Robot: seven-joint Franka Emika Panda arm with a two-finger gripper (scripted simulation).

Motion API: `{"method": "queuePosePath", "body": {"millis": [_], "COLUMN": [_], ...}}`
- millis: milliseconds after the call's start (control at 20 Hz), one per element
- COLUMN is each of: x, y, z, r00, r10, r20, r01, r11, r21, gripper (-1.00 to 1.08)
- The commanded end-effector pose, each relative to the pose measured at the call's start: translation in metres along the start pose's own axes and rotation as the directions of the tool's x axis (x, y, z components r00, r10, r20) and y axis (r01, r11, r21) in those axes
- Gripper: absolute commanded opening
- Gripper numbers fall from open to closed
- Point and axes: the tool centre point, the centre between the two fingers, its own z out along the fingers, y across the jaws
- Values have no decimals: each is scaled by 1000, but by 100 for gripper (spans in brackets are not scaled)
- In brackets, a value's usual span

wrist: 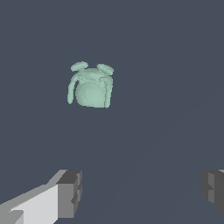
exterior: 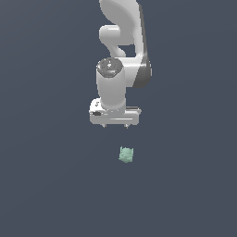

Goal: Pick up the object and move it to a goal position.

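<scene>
- You are looking at a white claw (exterior: pixel 115 125) hanging above a flat dark slate surface, its two short fingertips spread wide apart and holding nothing, touching nothing.
- The object (exterior: pixel 126 154), a small pale mint-green lump with a bumpy skin and little points, is sitting alone on that surface, well away from every edge shown, below the claw and slightly toward the exterior view's right.
- In the wrist view the grey finger pads (wrist: pixel 70 194) are framing bare surface, while the object (wrist: pixel 90 86) is lying ahead of the gap, not between them.
- The likely trouble: if you are dropping straight down from here, the fingers are probably closing on empty space, or one pad is landing on the lump and knocking it aside, because the claw is not yet centred over it.
- The rounded, knobbly shape is also inviting a slip; pads catching only a protrusion may be squeezing it out or twisting it during the lift.
- No goal marker is showing in either view, so you are judging the carry destination blind from these frames.
</scene>
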Motion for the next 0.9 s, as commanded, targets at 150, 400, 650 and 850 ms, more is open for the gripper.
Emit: {"method": "queuePosePath", "body": {"millis": [150, 400, 650, 850], "x": [0, -5, -5, 1], "y": [-5, -22, -23, -24], "z": [1, 6, 6, 9], "r00": [1000, 999, 999, 999], "r10": [-7, -37, -37, -27], "r20": [5, 25, 25, 22], "r01": [7, 37, 38, 28], "r11": [1000, 999, 999, 1000], "r21": [-3, -14, -14, -15], "gripper": [100, 100, 100, 100]}}
